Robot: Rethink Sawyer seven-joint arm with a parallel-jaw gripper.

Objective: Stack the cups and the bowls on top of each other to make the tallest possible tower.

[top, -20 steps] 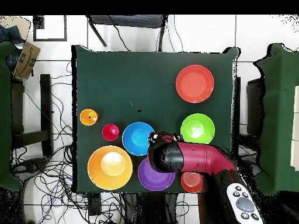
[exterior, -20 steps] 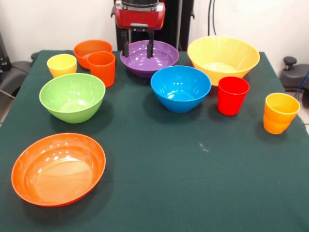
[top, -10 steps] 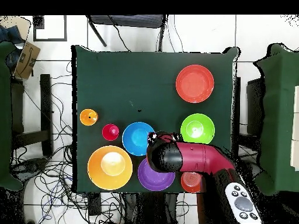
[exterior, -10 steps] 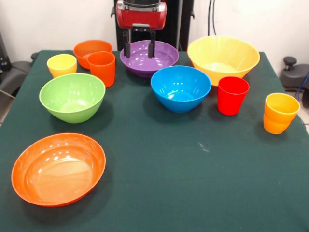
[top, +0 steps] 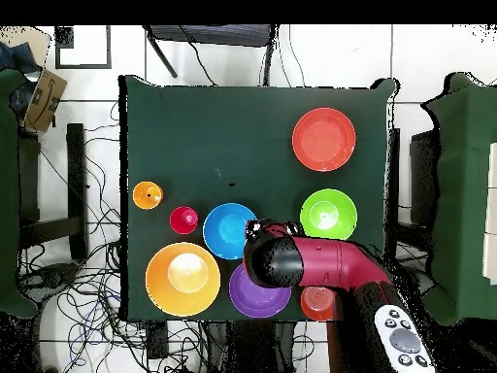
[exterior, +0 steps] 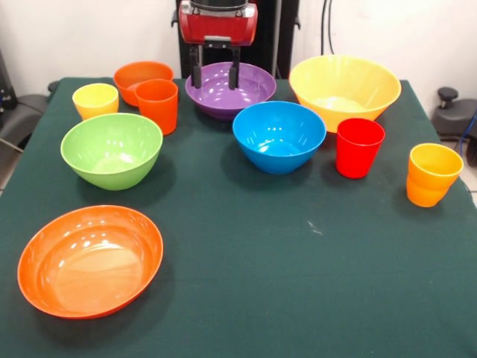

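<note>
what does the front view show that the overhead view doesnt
Only the front view shows the gripper open above the table between the blue and green bowls, plus the orange cup and yellow cup. Only the overhead view shows the arm covering those cups, and the cabled floor around the table. Both show the blue bowl and green bowl.

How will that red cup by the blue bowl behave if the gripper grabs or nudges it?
The red cup looks glossy, so it may slip in a pinch. It is taller than wide and tapers to its base, so a high nudge could tip it. Probably light, stiff plastic.
</note>
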